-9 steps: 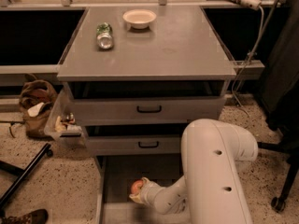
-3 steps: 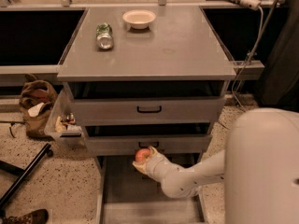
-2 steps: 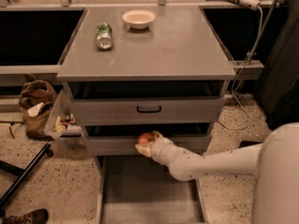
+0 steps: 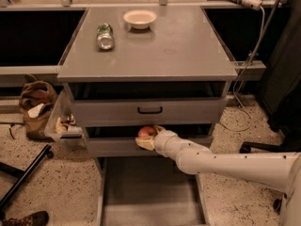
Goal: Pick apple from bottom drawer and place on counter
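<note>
- The gripper (image 4: pixel 147 138) is in front of the cabinet's middle drawer, at the end of a white arm (image 4: pixel 225 164) reaching in from the right.
- Its pale fingers (image 4: pixel 143 143) are clenched around the apple (image 4: pixel 147 131), cupping it from below and behind.
- The red apple is held in the air against the middle drawer's front, above the open bottom drawer (image 4: pixel 150 197) and below the bench (image 4: pixel 160 51).
- The bottom drawer is pulled out toward the camera, its grey floor bare.
- The top drawer (image 4: pixel 188 111) with its black handle (image 4: pixel 150 110) stands slightly open.
- On the bench, toward the back, a white bowl (image 4: pixel 140 18) sits near a can (image 4: pixel 105 36) lying on its side.
</note>
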Robot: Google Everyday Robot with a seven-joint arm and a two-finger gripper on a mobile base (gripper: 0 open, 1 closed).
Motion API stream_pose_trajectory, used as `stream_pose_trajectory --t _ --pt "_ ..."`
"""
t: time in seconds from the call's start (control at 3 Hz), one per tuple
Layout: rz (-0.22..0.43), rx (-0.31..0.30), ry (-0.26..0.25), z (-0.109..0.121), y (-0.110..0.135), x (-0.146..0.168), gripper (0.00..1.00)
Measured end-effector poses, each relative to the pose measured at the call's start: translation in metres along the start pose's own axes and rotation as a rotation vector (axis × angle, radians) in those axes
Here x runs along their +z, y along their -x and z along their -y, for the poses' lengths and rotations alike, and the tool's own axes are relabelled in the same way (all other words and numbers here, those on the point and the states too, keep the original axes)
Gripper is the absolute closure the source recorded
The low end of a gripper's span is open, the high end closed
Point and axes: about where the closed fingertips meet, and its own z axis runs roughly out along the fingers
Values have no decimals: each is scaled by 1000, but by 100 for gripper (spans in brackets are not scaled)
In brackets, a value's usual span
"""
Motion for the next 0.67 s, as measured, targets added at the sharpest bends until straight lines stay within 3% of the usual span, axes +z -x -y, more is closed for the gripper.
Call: stream_pose_trajectory --t 0.33,0.67 --pt "-17 7 -7 -3 -1 -18 100" --pt "-23 -20 -53 -7 6 -65 100"
